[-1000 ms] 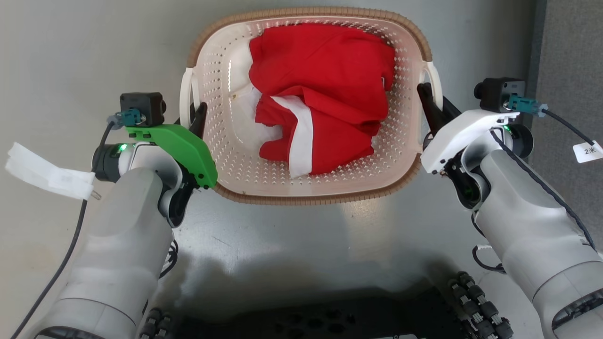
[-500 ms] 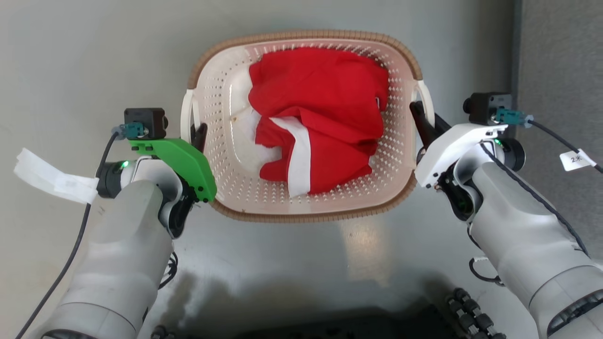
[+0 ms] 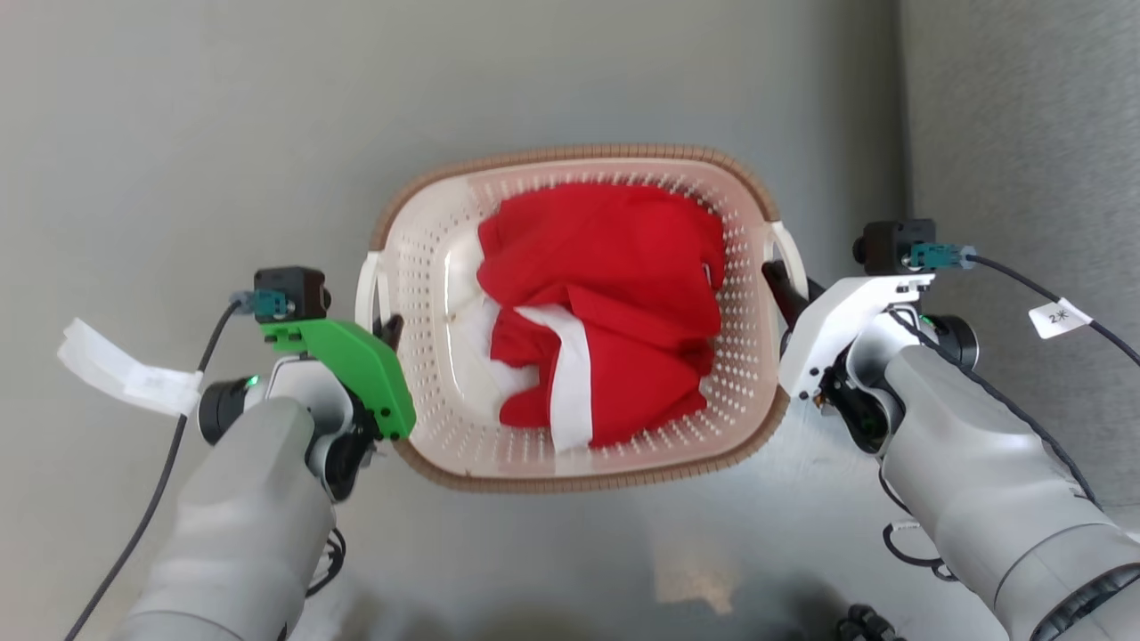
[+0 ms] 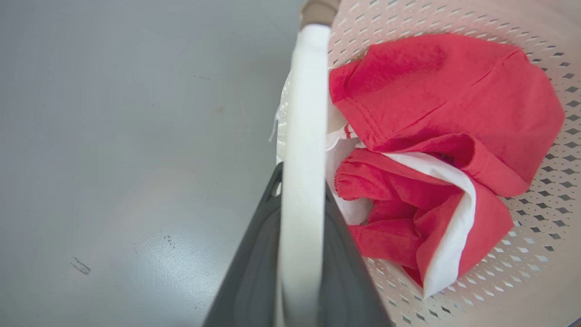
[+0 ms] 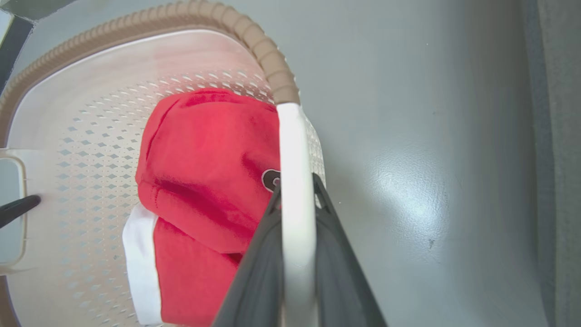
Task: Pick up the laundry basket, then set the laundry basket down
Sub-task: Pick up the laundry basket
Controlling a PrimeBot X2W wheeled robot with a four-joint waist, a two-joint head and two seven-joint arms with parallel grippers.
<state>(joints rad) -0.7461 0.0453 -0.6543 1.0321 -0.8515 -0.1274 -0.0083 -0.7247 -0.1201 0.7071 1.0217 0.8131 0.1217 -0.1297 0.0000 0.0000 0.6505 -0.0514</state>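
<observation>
Dead centre in the head view: the basket (image 3: 419, 356), held between both arms over grey floor (image 3: 223, 133). Gripped at each side. Left gripper (image 3: 388, 329) closed on the left handle (image 4: 304, 113), with dark fingers (image 4: 254, 272) pressed flat against both faces of the white bar and no gap to speak of. Same story opposite: right gripper (image 3: 777, 276) clamped round the right handle (image 5: 292, 159), pinching it just below the end of the brown rim (image 5: 254, 41). Inside, a crumpled red cloth (image 3: 614, 267) heaped toward the right wall, with a white band (image 3: 570, 383) folded down its near edge and paler fabric tucked under on the left. Off to the right, a darker grey strip (image 3: 1024, 133) running alongside, well apart from the basket. Resting on the floor or hanging clear of it? Cannot tell from here. Level enough, though, with the load not spilling over the rim.
</observation>
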